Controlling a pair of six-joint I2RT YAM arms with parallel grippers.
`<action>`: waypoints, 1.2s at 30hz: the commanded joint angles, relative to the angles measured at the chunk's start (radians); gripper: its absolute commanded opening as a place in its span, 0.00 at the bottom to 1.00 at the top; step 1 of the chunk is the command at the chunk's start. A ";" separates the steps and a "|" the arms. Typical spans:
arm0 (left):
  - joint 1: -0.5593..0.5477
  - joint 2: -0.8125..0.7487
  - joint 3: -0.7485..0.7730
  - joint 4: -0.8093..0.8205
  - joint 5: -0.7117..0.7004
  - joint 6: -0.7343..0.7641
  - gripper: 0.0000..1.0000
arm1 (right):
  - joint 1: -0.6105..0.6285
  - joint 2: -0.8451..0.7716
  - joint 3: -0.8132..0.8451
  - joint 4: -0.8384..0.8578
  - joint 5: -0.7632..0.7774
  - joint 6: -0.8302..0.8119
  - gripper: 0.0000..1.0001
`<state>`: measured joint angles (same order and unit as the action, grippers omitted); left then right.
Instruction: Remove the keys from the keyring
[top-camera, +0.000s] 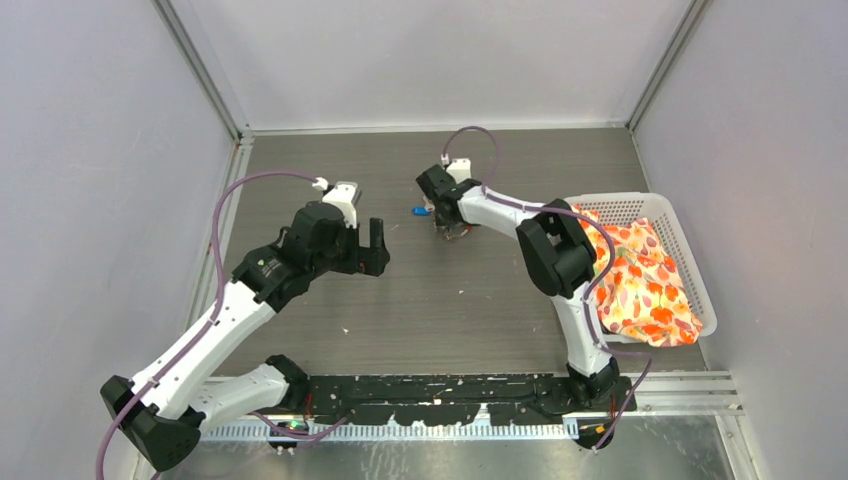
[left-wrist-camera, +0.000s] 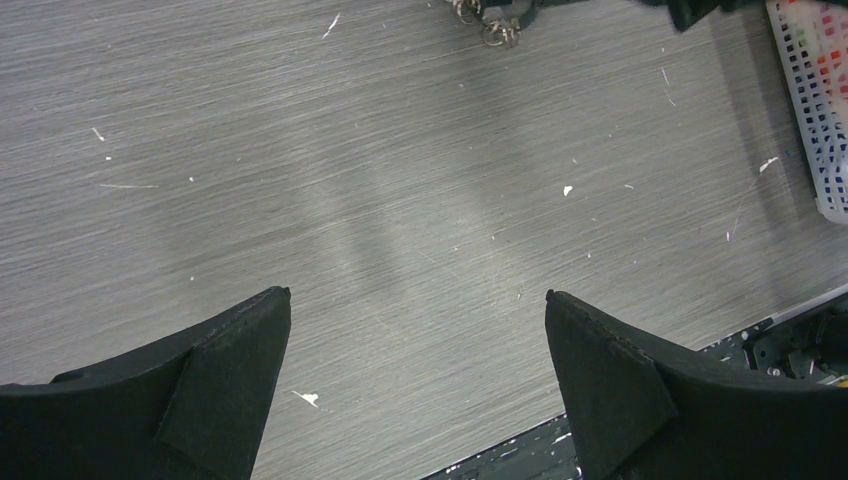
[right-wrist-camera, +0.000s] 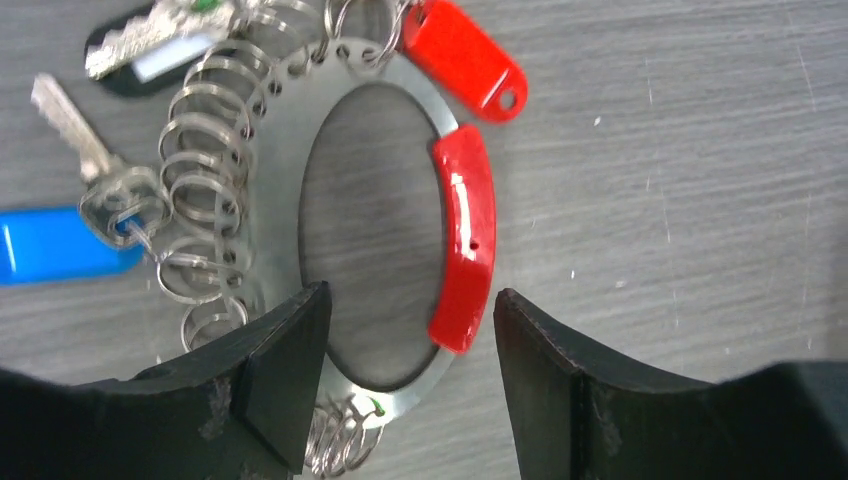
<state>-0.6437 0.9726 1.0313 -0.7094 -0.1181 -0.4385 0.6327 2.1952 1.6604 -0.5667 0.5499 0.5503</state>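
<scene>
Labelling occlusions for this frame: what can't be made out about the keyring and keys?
- Right wrist: lower arc of the keyring hidden behind the right gripper; contact unclear.
- Right wrist: blue tag cut by the left edge, top keys by the upper edge.
- Top external: keyring too small, partly under the right gripper.
- Left wrist: only a few small rings show, cut by the top edge.

Grey woodgrain table (top-camera: 440, 300), boxed in by plain pale walls (top-camera: 430, 60) on three sides, metal rails (top-camera: 203, 72) in the corners. Light's soft, probably overhead.
</scene>
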 joint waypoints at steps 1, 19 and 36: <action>0.003 -0.017 0.045 0.005 0.024 0.001 0.99 | 0.096 -0.046 -0.113 -0.065 0.105 0.031 0.66; 0.007 -0.031 -0.029 0.055 0.053 -0.047 0.99 | 0.379 -0.526 -0.513 0.003 0.008 0.299 0.77; 0.003 0.035 -0.214 0.272 0.269 -0.197 0.75 | 0.270 -0.599 -0.669 0.147 -0.152 0.219 0.60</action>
<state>-0.6411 0.9688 0.8856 -0.5789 0.0383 -0.5709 0.8925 1.6718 1.0584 -0.4484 0.4210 0.7334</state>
